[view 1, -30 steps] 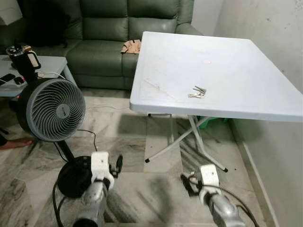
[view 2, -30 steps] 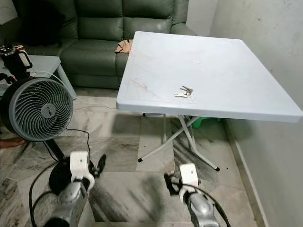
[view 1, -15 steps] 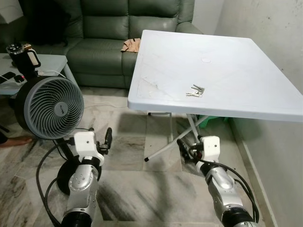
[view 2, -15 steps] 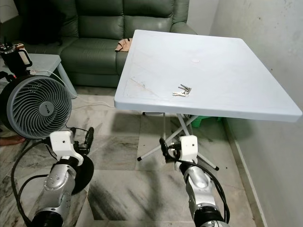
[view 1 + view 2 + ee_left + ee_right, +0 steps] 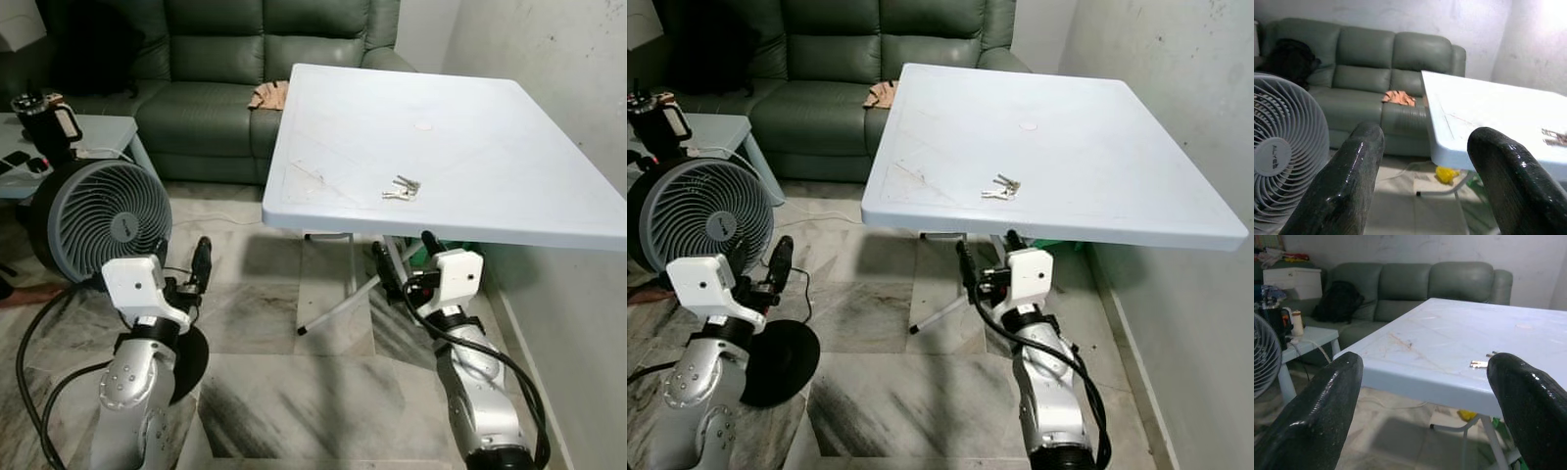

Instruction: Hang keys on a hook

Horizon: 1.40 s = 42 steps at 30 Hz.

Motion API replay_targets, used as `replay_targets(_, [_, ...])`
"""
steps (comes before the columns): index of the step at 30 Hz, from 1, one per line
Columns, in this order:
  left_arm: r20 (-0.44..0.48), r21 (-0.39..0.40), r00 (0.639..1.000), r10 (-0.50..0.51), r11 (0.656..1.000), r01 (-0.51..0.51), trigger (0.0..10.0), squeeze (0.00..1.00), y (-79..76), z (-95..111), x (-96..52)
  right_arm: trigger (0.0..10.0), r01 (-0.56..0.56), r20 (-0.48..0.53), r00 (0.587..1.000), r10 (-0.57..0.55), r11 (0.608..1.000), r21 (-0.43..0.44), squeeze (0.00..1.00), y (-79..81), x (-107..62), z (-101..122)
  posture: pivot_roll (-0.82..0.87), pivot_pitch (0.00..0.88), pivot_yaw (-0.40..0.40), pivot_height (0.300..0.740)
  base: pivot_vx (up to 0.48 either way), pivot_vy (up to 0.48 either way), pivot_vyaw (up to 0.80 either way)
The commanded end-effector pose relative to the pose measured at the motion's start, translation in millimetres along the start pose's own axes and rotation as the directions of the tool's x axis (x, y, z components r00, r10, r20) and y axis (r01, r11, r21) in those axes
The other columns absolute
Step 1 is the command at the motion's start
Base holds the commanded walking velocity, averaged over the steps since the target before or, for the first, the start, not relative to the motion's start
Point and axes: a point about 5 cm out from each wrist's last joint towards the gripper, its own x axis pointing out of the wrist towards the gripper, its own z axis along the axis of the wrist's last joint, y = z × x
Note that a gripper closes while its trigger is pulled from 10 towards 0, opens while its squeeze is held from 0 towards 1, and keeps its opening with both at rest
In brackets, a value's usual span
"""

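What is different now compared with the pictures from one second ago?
Both arms have risen: the right gripper now sits just in front of the table's near edge, higher than its top, the left gripper beside the fan. Both are open and hold nothing. The keys lie untouched on the table.

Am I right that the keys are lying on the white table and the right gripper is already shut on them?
Not quite. The keys do lie on the white table, but the right gripper is open and empty, in front of the table's near edge and apart from them. The left eye view shows this.
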Motion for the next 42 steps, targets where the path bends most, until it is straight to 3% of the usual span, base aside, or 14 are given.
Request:
replay_targets(1, [-0.037, 0.003, 0.999, -0.006, 1.000, 0.006, 10.0, 0.00, 0.8, -3.3, -3.9, 10.0, 0.004, -0.020, 1.000, -0.003, 1.000, 0.005, 0.00, -1.6, -4.8, -2.2, -0.11, 0.000, -0.027, 0.724, 0.000, 0.000, 0.00])
replay_targets(3, [-0.044, 0.000, 0.999, -0.006, 1.000, 0.006, 10.0, 0.00, 0.9, -3.5, -4.8, 10.0, 0.005, -0.026, 1.000, -0.004, 1.000, 0.007, 0.00, -1.5, -6.1, -2.2, -0.11, 0.000, -0.027, 0.724, 0.000, 0.000, 0.00])
replay_targets(6, [-0.084, 0.067, 0.996, -0.025, 0.997, 0.031, 10.0, 0.00, -5.1, -12.1, -9.7, 10.0, -0.003, -0.050, 0.999, 0.004, 1.000, 0.019, 0.00, -2.6, -8.5, -4.2, -0.11, 0.000, -0.037, 0.724, 0.000, 0.000, 0.00])
replay_targets(17, [-0.102, 0.029, 0.994, -0.024, 0.999, 0.027, 10.0, 0.00, -2.3, -8.3, -7.6, 10.0, -0.027, -0.047, 0.999, 0.028, 0.999, 0.025, 0.00, 4.0, -4.4, 2.8, -0.09, 0.000, -0.040, 0.724, 0.000, 0.000, 0.00])
replay_targets(42, [-0.121, 0.014, 0.992, -0.026, 0.999, 0.028, 10.0, 0.00, -5.3, -5.5, -5.0, 10.0, -0.026, -0.057, 0.998, 0.028, 0.999, 0.023, 0.00, 5.5, -3.3, 3.3, -0.09, 0.000, -0.033, 0.724, 0.363, 0.000, 0.00])
